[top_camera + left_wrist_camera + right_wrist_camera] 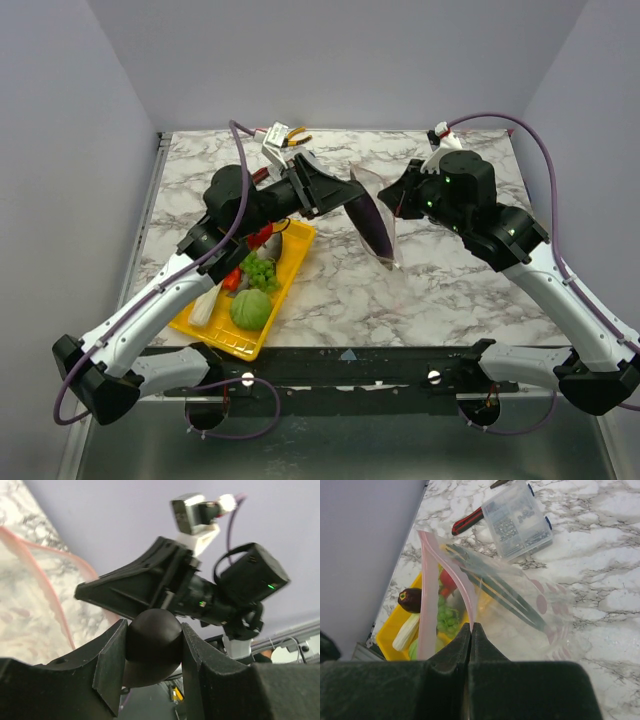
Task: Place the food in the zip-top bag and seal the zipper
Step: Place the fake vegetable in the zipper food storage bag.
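Observation:
My left gripper [152,627] is shut on a dark purple eggplant [152,642]. It holds the eggplant above the table, next to the pink zipper [52,600] at the bag's mouth. My right gripper [471,626] is shut on one side of that zipper [465,592] and holds the clear zip-top bag [520,620] up with its mouth spread. From above, the left gripper [340,197] faces the right gripper [385,198] across the bag [378,235]. The yellow tray [225,335] holds a tomato [262,236], greens [262,270], a cabbage [250,308], a leek [205,305] and an eggplant [411,600].
A rigid clear box [517,520] and yellow-handled pliers [467,522] lie on the marble table [450,290] at the far side. Walls close in the left, back and right. The tray sits close to the left arm [150,305].

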